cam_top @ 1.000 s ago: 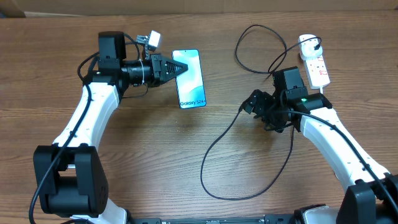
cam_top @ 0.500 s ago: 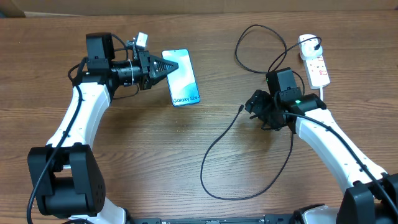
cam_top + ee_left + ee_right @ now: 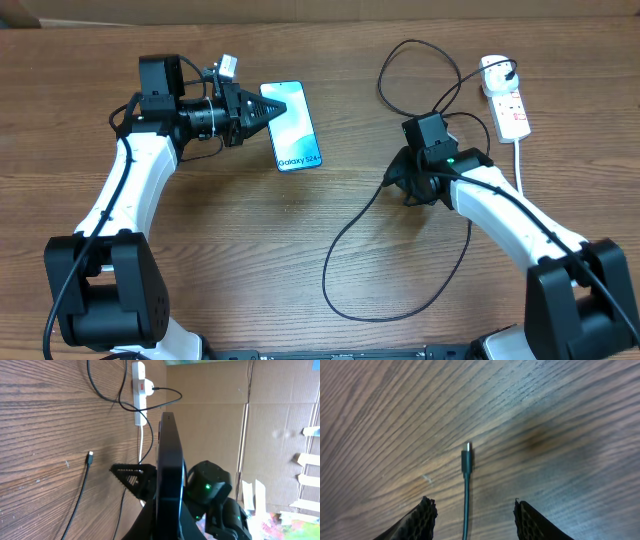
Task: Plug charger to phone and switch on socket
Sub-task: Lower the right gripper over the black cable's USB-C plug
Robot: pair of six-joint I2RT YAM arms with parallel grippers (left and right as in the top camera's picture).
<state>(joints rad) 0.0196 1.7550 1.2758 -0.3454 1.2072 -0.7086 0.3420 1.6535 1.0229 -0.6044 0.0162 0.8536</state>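
Overall, the work surface is a brown wooden table [image 3: 200, 260] with a pronounced grain and a darker stain near the cable end in the right wrist view. Plain cardboard sheeting [image 3: 280, 430] stands behind the table, with pale tape strips [image 3: 306, 459] stuck to it.

The phone [image 3: 300, 140] sits at upper centre-left, screen up, with its "Galaxy S24" text legible. The left gripper [image 3: 279, 108] is clamped on the phone's upper left corner. In the left wrist view the handset appears edge-on between the fingers. It is raised off the wood.

The charger [image 3: 345, 235] runs in a long loose loop across the table's right half, and its white plug [image 3: 493, 68] is seated in the socket [image 3: 511, 110] at upper right. The connector tip [image 3: 467, 455] lies flat on the wood, well apart from the phone.

The right gripper [image 3: 474, 508] hangs over the cable just behind the tip. Its fingers [image 3: 426, 510] are spread partway to either side and touch nothing.
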